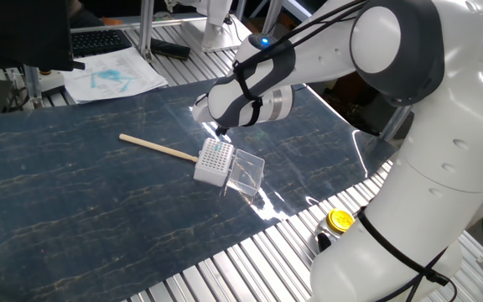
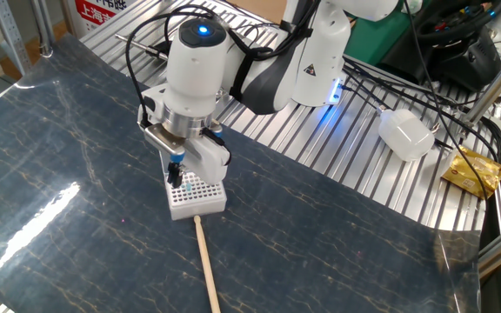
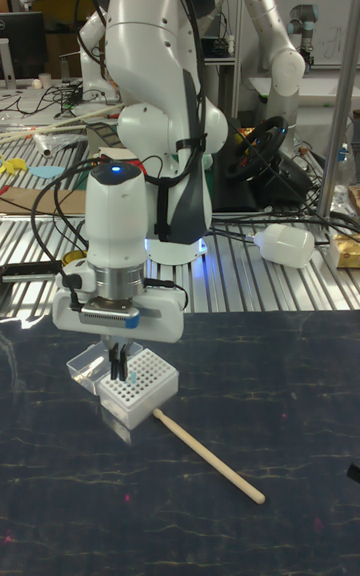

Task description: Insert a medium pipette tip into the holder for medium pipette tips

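Note:
The holder for medium pipette tips (image 2: 200,196) is a small white box with a grid of holes on the dark mat. Its clear lid (image 1: 246,171) hangs open at one side. My gripper (image 2: 177,177) stands straight above the holder's far edge, pointing down. It is shut on the medium pipette tip (image 2: 179,182), whose lower end is at the grid. In the tall fixed view the gripper (image 3: 118,366) is over the holder (image 3: 142,382), between the grid and the lid (image 3: 86,365). From the one fixed view the gripper (image 1: 220,132) hovers over the holder (image 1: 215,160).
A long tan wooden stick (image 2: 207,268) lies on the mat with one end touching the holder; the stick (image 1: 158,148) also shows here. A yellow cap (image 1: 340,221) sits on the metal slats. A white bottle (image 2: 404,133) and cables lie behind the arm.

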